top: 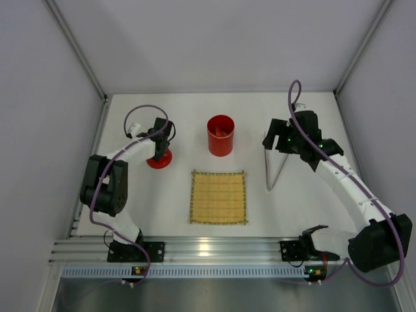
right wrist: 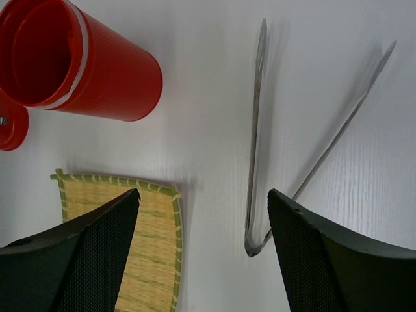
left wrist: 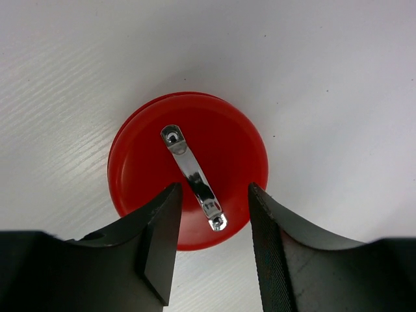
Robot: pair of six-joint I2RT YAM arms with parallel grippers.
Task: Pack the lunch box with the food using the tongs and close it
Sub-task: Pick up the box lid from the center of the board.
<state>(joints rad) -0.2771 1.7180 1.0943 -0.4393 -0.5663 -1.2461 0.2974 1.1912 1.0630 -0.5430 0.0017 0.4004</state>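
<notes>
The left pincer (left wrist: 212,195) hangs, jaws apart, astride the silver tab (left wrist: 185,159) of the red lid (left wrist: 234,143) lying on the desk (left wrist: 325,65). The lid is probably light, stiff and slick, so the tab looks the surest hold. The right pincer (right wrist: 203,208) gapes empty above the tongs (right wrist: 255,130).

The white worktop (top: 188,117) carries four things; a bright red ribbed cylindrical lunch box (top: 220,138) stands upright and open; its red round lid (left wrist: 227,143) with a silver tab lies flat to the left; a flat yellow bamboo mat (top: 218,197) lies nearer the bases; thin silver metal tongs (right wrist: 253,149) lie to the right.
</notes>
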